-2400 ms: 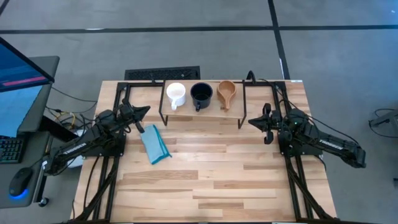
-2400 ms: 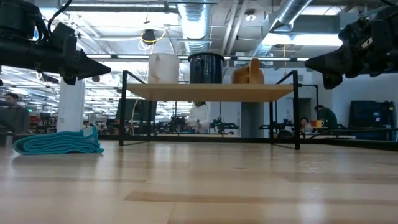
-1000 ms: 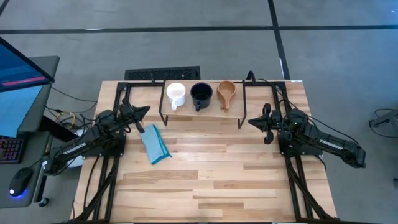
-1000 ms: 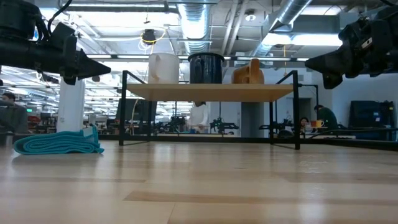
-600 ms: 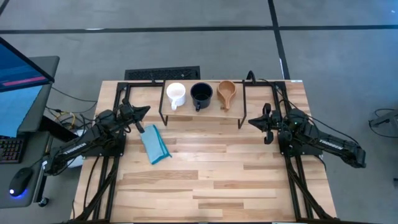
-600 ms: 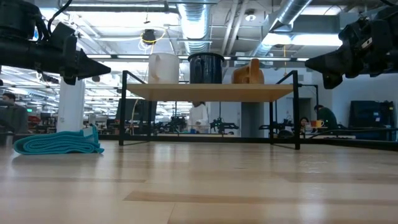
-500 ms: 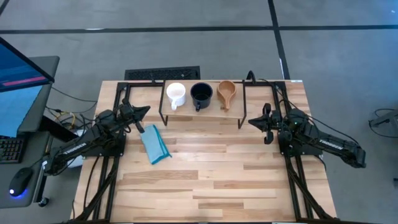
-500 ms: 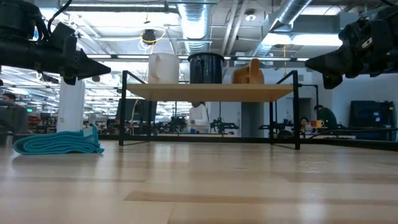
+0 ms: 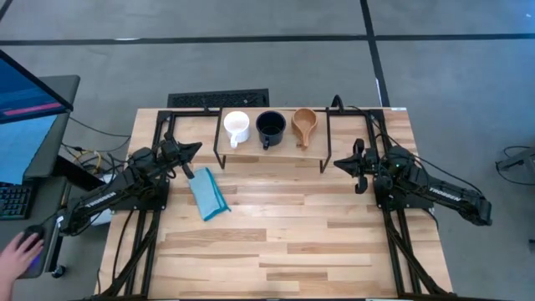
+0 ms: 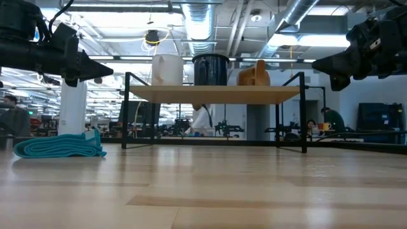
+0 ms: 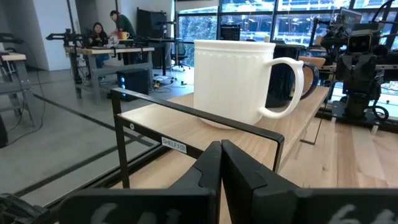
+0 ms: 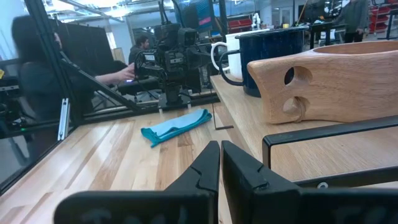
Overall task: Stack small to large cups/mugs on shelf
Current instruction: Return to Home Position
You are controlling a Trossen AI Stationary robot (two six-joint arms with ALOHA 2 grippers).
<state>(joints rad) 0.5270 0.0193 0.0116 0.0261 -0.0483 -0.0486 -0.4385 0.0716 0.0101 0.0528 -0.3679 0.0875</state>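
Observation:
Three cups stand in a row on the shelf (image 9: 251, 155) at the table's far side: a white mug (image 9: 236, 127) at the left, a dark mug (image 9: 271, 127) in the middle, a tan wooden cup (image 9: 303, 124) at the right. They also show in the low view: the white mug (image 10: 168, 69), the dark mug (image 10: 210, 69), the wooden cup (image 10: 254, 74). My left gripper (image 9: 197, 148) is shut and empty, left of the shelf. My right gripper (image 9: 338, 164) is shut and empty, right of the shelf. Both hover above the table.
A folded blue cloth (image 9: 208, 193) lies on the table near my left gripper. The shelf's black legs (image 10: 126, 111) stand on the tabletop. A person's hand (image 9: 18, 253) rests on a mouse off the table's left. People show in the room behind.
Neither arm and none of the cups has moved. A person's hand has come onto the mouse off the table's left side.

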